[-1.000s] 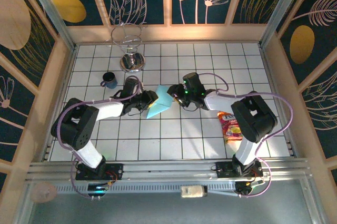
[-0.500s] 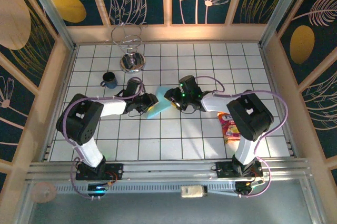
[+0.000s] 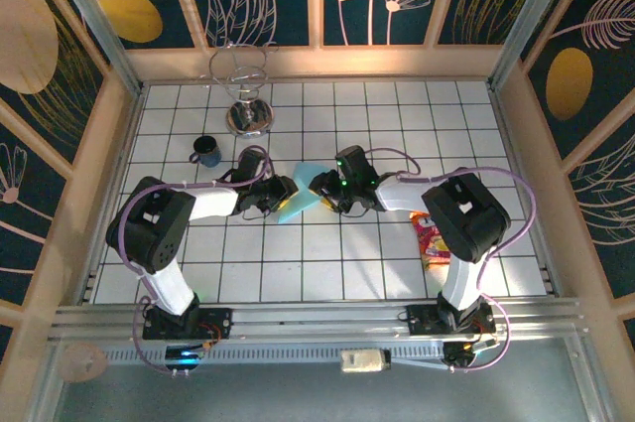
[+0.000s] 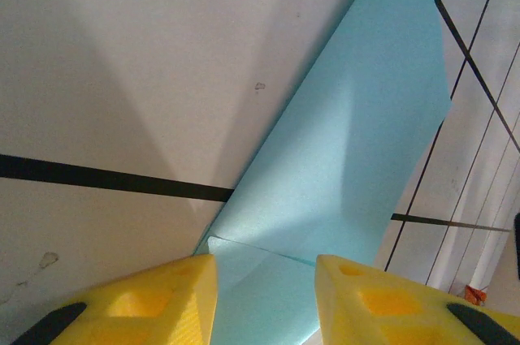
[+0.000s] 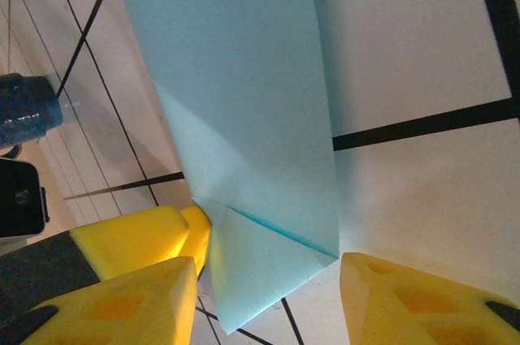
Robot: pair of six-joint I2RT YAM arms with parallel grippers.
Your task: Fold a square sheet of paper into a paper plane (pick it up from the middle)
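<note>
Square sheet of paper (image 3: 301, 202), light blue and creased into a narrower, partly folded shape, rests on the white tiled counter (image 3: 327, 263), about midway across it and right between my two end effectors. My left end effector (image 3: 282, 194) meets it from the left and my right end effector (image 3: 323, 185) from the right, both low over the tiles and close to each other. Through my left wrist camera the paper runs away from me as a long slanted strip toward the upper right, with a small folded flap at its near end. That end sits in the gap between my yellow fingers (image 4: 130, 300), which stand apart; I cannot tell whether either one actually touches the sheet. Through my right wrist camera the paper stretches up the frame as a tall band with a diagonal crease low down and a pointed corner nearest me. That corner lies between my right fingers (image 5: 422, 304), which are also spread apart, wider than the paper's tip, and again I cannot tell whether they press on it. A dark blue cup (image 3: 206, 151) stands on the tiles to the left of my left end effector, near it but apart. A wire stand (image 3: 245, 104) with a shiny base sits close to the back wall. An orange-red snack packet (image 3: 432, 238) lies beside my right arm, well apart from the paper.
</note>
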